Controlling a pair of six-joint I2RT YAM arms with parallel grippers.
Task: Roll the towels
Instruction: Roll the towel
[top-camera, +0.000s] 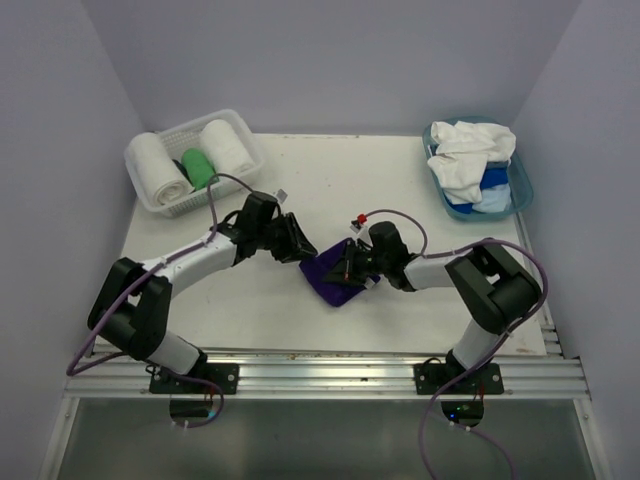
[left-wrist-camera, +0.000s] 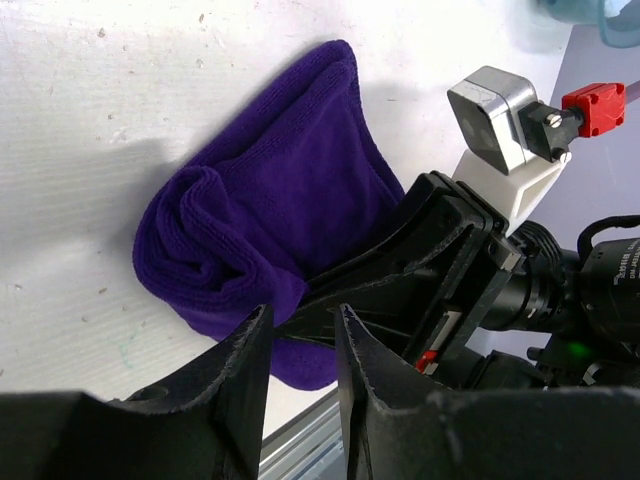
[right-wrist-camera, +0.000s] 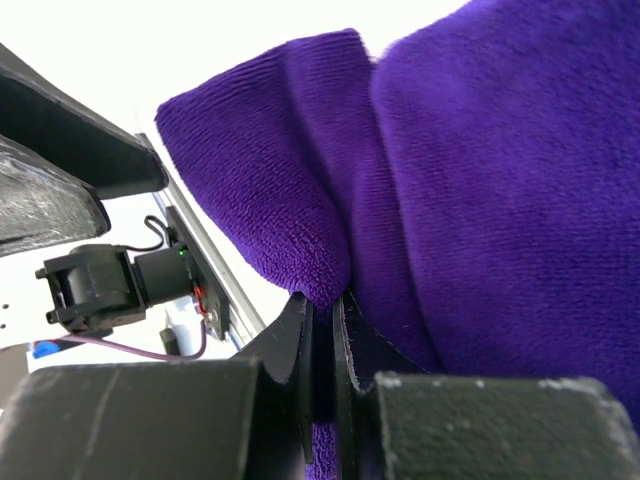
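Observation:
A deep purple towel (top-camera: 333, 279) lies partly rolled and bunched on the table's middle. It also shows in the left wrist view (left-wrist-camera: 270, 200) and fills the right wrist view (right-wrist-camera: 480, 180). My right gripper (top-camera: 352, 266) (right-wrist-camera: 322, 305) is shut on a fold of the purple towel toward its left side. My left gripper (top-camera: 302, 247) (left-wrist-camera: 300, 325) is just left of the towel, its jaws a little apart and empty, close to the right gripper's fingers (left-wrist-camera: 400, 270).
A white lattice basket (top-camera: 160, 205) at the back left holds two rolled white towels (top-camera: 158, 167) and a rolled green one (top-camera: 199, 166). A teal tub (top-camera: 520, 180) at the back right holds loose white (top-camera: 468, 158) and blue towels (top-camera: 490, 195). The metal rail (top-camera: 330, 375) runs along the near edge.

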